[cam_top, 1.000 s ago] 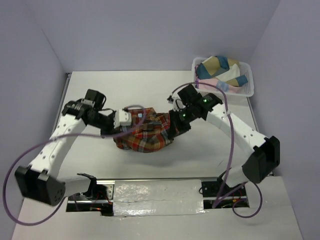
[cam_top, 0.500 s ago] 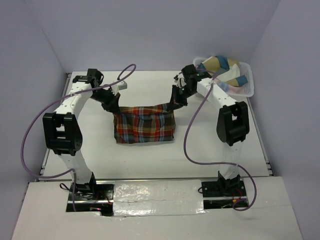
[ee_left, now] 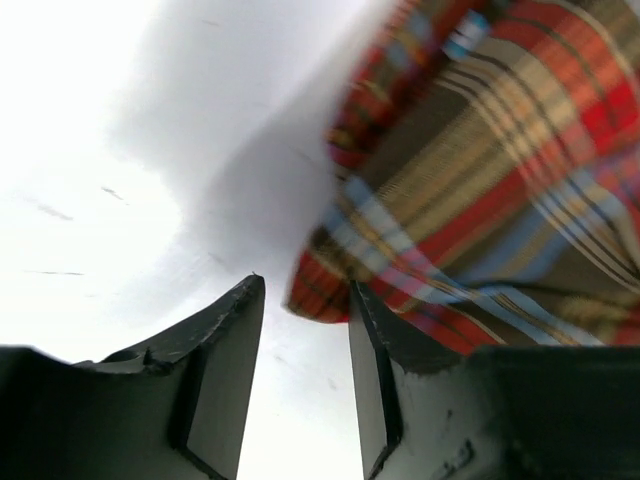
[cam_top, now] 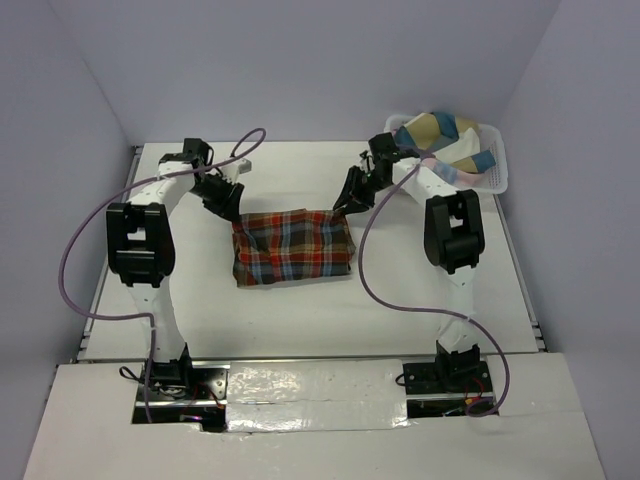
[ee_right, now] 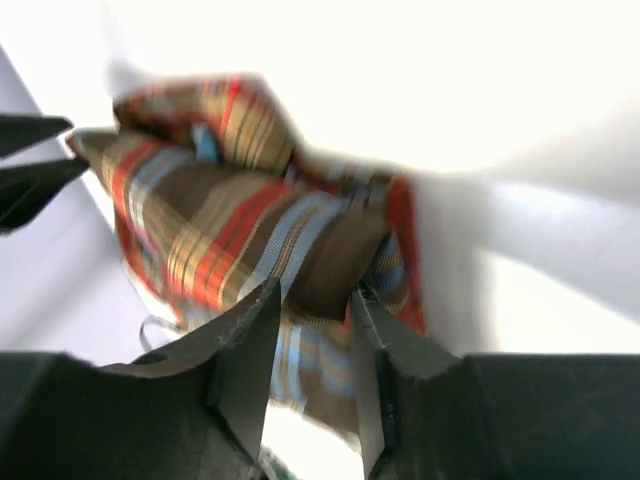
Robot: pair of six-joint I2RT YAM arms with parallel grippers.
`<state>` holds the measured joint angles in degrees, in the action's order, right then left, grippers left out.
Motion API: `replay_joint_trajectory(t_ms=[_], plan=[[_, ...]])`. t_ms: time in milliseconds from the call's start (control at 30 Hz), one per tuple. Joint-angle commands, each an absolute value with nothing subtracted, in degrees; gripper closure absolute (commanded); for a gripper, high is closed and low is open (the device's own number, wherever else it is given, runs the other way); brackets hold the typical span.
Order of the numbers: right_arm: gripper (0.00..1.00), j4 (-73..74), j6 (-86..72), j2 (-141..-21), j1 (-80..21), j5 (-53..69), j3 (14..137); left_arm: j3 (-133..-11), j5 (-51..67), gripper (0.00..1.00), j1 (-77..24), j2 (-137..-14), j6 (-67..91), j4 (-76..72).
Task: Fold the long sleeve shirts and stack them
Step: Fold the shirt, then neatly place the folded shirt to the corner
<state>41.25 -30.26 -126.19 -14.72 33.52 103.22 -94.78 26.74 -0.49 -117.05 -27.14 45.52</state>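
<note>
Plaid flannel shirt point(cam_top: 293, 248) lies on the white desk point(cam_top: 430, 285), a little beyond its middle and between the two arms, gathered into a compact, roughly rectangular bundle. Its near edge looks fairly straight; the far edge is rumpled, with a raised fold at the far left corner. The cloth is soft and thick, woven in red-orange, dark brown and pale blue checks, and its layered edges curl rather than lie crisp.

Left gripper point(ee_left: 305, 290) sits at the far left corner with its jaws parted. Bare desk shows through the gap, and the shirt's corner lies just beside one finger, not pinched. Right gripper point(ee_right: 313, 290) sits at the far right corner, jaws likewise parted. Plaid cloth shows beyond the gap, though that view is too blurred to tell whether the fingers touch it.

By my reading, the folding of this shirt is mostly done and needs at most some tidying. No stack is visible yet. A white lattice basket point(cam_top: 497, 170) at the far right corner holds more fabric point(cam_top: 440, 135) in tan, blue and pink, so further garments probably remain.
</note>
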Motion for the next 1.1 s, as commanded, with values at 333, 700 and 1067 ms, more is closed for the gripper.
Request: replay_joint_trajectory(t_ms=[333,700,1067], plan=[[0.54,31.1,-24.4,-109.9,-17.1,12.9,102.9,-104.0,16.2,0.48,0.7,-113.2,-11.9,40.6],[0.88,20.3,-31.8,-107.0,-27.9,20.1,84.5,-85.0,30.8,0.49,-12.7,-105.1,-12.3,36.4],[0.99,17.8,-38.2,-119.2,-21.3,14.2,88.3,-85.4,17.1,0.48,-10.6,-114.6,-6.9,27.6]])
